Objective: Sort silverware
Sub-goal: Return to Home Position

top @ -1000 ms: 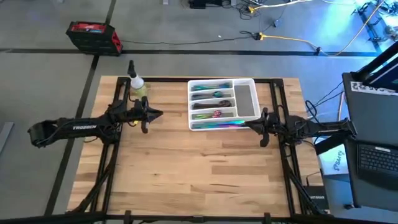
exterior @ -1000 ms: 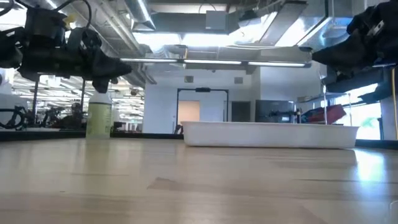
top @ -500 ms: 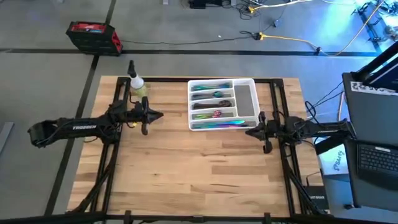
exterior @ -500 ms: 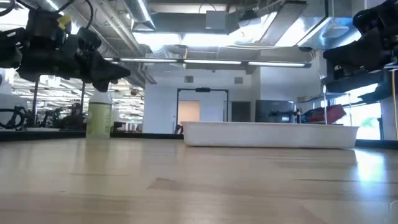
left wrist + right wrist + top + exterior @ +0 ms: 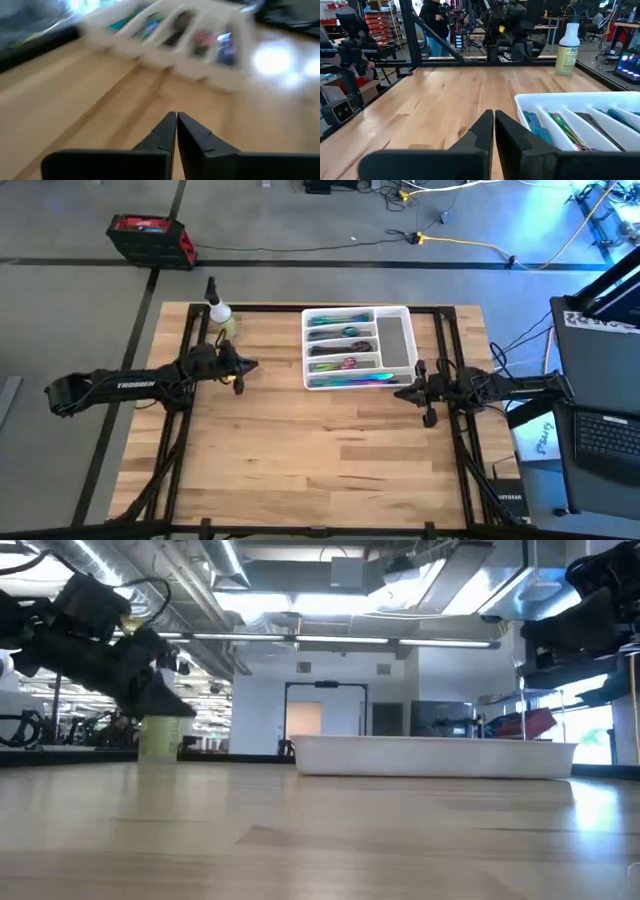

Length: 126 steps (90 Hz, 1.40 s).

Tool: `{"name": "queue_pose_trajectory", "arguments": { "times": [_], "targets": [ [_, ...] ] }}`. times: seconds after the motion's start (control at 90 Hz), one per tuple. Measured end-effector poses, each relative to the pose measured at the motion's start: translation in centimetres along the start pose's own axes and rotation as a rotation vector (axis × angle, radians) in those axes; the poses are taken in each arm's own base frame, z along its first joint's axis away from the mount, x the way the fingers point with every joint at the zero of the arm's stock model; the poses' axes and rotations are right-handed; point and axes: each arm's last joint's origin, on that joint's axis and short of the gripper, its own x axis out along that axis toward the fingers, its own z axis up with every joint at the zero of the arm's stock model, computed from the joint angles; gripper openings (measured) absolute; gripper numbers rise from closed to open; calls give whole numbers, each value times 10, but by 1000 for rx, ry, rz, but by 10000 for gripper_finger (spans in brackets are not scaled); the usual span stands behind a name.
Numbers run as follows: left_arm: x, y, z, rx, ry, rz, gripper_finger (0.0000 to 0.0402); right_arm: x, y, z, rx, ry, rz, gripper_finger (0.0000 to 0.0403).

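The iridescent silverware (image 5: 346,352) lies in the compartments of a white tray (image 5: 394,340) at the table's far middle; it also shows in the right wrist view as silverware (image 5: 560,129) in the tray (image 5: 530,102). My left gripper (image 5: 252,365) hovers left of the tray, shut and empty (image 5: 176,119), tipped down toward the table. My right gripper (image 5: 408,389) hovers at the tray's near right corner, shut and empty (image 5: 493,116).
A spray bottle with yellowish liquid (image 5: 221,317) stands at the far left of the table, just beyond my left gripper. The wooden table (image 5: 320,450) stretches bare toward its near edge. A person (image 5: 436,25) stands in the room beyond the table.
My left gripper has tipped its fingers downward toward the table and dropped lower. My right gripper has drawn slightly toward the near edge and the table's right, away from the tray.
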Motion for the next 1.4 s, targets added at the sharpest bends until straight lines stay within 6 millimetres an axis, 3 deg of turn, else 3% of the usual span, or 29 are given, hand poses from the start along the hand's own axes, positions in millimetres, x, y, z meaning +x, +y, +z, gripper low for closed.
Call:
{"name": "queue_pose_trajectory", "arguments": {
  "times": [0.333, 0.556, 0.978, 1.4],
  "targets": [
    [-7, -17, 9, 67, -93, -193, 0, 0, 0, 0, 0, -1, 0, 1],
    [-17, -24, 4, 82, -56, -192, 0, 0, 0, 0, 0, 0, 0, 1],
    [-40, -32, 9, 52, -181, -142, 0, 0, 0, 0, 0, -2, 0, 1],
    [-41, -32, 9, 51, -188, -147, 0, 0, 0, 0, 0, -2, 0, 1]
  ]
}}
